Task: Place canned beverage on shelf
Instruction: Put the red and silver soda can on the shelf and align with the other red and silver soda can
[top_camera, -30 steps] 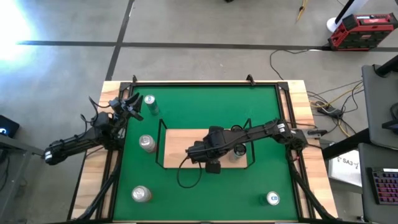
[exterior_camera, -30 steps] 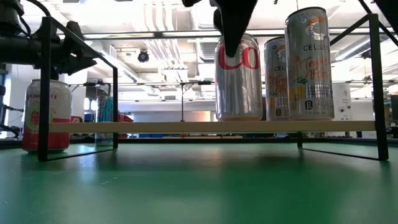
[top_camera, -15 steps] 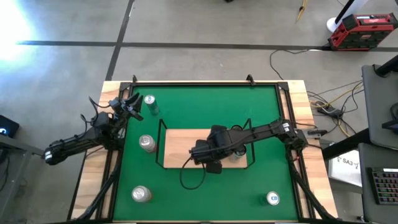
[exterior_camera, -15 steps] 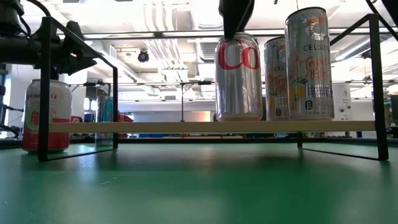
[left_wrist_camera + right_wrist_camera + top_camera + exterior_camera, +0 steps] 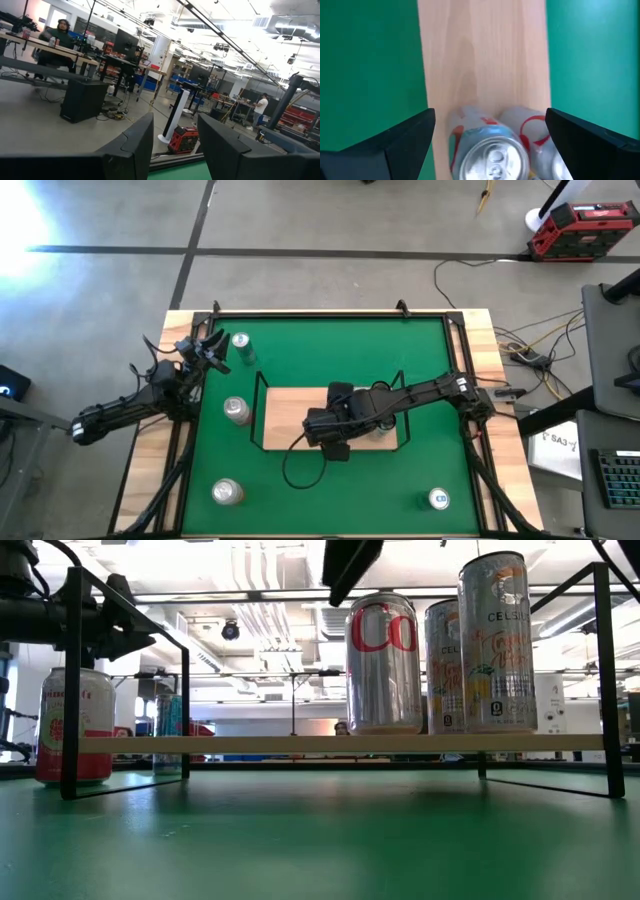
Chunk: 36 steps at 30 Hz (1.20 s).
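The shelf (image 5: 290, 410), a light-wood board with a black wire rail, stands mid-table on thin legs. Three cans stand upright on the board (image 5: 300, 744): a silver can with red lettering (image 5: 384, 665) and two pale printed cans (image 5: 445, 665) (image 5: 497, 640). My right gripper (image 5: 338, 442) hangs open above them, pointing steeply down. In the low view one finger (image 5: 348, 562) shows above and left of the red-lettered can. Its wrist view looks down on the can tops (image 5: 492, 155) between wide-spread fingers. My left gripper (image 5: 210, 348) waits partly open at the far left.
Several loose cans stand on the green felt: far left (image 5: 240, 345), left of the shelf (image 5: 236, 410), near left (image 5: 227, 492), near right (image 5: 438, 499). A red can (image 5: 75, 725) shows behind the shelf's left leg. A person (image 5: 62, 27) sits in the room beyond.
My right gripper has risen from beside the red-lettered can's top and shifted a little toward the table's left, tipping as it went. It has stayed open. The can stands unmoved on the shelf.
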{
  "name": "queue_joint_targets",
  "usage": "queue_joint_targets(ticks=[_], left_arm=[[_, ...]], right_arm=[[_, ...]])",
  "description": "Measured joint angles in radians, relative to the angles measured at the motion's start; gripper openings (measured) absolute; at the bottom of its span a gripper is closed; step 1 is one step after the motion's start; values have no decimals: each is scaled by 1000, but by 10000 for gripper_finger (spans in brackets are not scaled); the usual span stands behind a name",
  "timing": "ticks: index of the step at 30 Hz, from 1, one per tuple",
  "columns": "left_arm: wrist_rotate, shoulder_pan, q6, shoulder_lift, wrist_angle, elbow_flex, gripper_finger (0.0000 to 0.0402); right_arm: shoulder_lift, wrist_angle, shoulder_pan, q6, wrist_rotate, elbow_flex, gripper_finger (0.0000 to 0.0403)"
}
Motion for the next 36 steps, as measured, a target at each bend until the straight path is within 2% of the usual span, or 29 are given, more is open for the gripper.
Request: queue_joint_targets(ticks=[7,28,36], left_arm=[[0,0,0,0,0,0,137],[0,0,0,0,0,0,137],[0,0,0,0,0,0,137]], right_arm=[[19,-22,-1,49,-22,0,364],[19,-23,2,48,-22,-27,269],[19,-36,-1,57,-22,-60,246]])
